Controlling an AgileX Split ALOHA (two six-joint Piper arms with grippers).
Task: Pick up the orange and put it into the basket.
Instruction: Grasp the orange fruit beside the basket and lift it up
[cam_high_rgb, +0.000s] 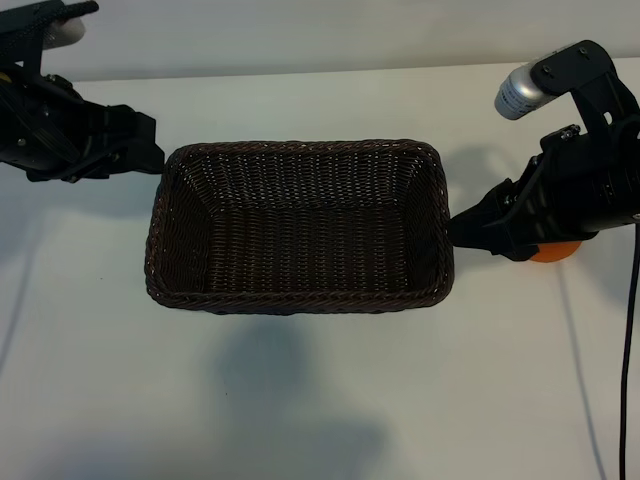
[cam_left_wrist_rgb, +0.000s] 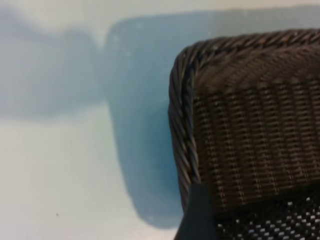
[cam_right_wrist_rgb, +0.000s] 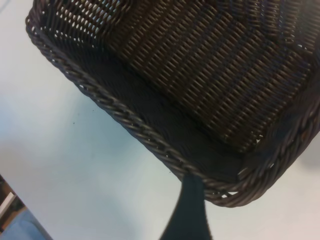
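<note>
The dark brown wicker basket (cam_high_rgb: 300, 146) stands in the middle of the white table with nothing in it. The orange (cam_high_rgb: 555, 252) lies on the table to its right, mostly hidden under my right arm; only a sliver of it shows. My right gripper (cam_high_rgb: 462, 232) hangs open just off the basket's right rim, with the orange behind it and not between its fingers. In the right wrist view one dark finger (cam_right_wrist_rgb: 187, 210) reaches the braided rim (cam_right_wrist_rgb: 125, 120). My left gripper (cam_high_rgb: 150, 145) is open by the basket's far left corner, its finger (cam_left_wrist_rgb: 200, 210) beside the rim (cam_left_wrist_rgb: 180, 100).
A black cable (cam_high_rgb: 630, 330) hangs down at the far right of the table. The white tabletop (cam_high_rgb: 300, 400) stretches bare in front of the basket. In the right wrist view the table's edge (cam_right_wrist_rgb: 15, 200) shows in one corner.
</note>
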